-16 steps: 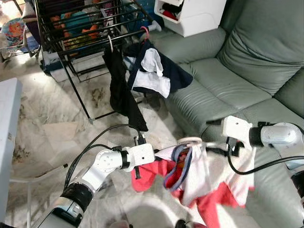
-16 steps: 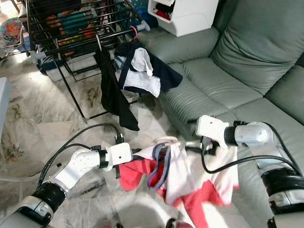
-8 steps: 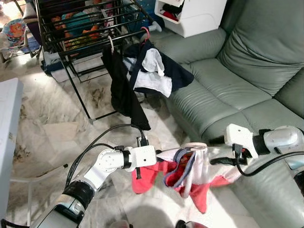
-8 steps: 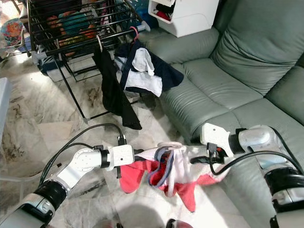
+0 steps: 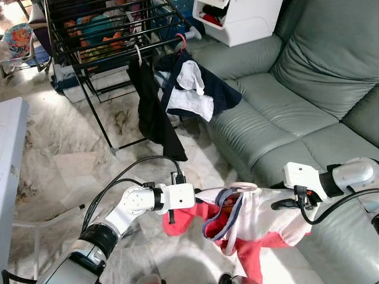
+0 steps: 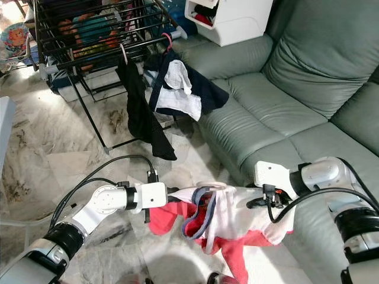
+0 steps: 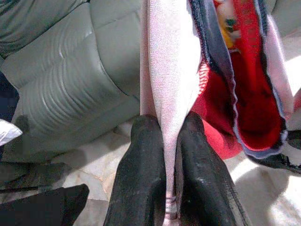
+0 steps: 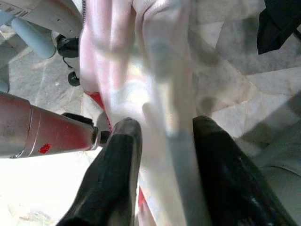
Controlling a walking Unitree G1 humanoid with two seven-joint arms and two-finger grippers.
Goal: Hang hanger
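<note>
Low in the frame, we see both arms reaching toward each other with a red and white garment (image 5: 254, 222) stretched between them above the marble floor (image 5: 65, 160). The left gripper (image 7: 171, 155) comes in from the lower left, and in the left wrist view its two black fingers (image 7: 141, 179) are pressed together on a pink-white fold of the cloth, with the red lining and blue-trimmed neck opening hanging just beyond them. The right gripper (image 8: 162, 165) comes in from the right edge, in front of the sofa's seat; in the right wrist view its fingers (image 8: 117, 174) sit on either side of a pale fold of the same garment, open around it. The garment sags between the two grippers, its red hem hanging lowest near the bottom centre. We cannot make out a hanger inside this cloth.

Upper left of the frame stands a black drying rack (image 5: 95, 35) with coloured clothes on its upper bars. From its front rail hang a black garment (image 5: 155, 112) on a white hook (image 5: 137, 54) and, beside it toward the centre, a navy and white garment (image 5: 195, 89) on a pink hanger (image 5: 180, 40). A grey-green leather sofa (image 5: 308, 77) takes up the right side, and a white storage unit (image 5: 243, 18) sits at the top centre behind its arm.
</note>
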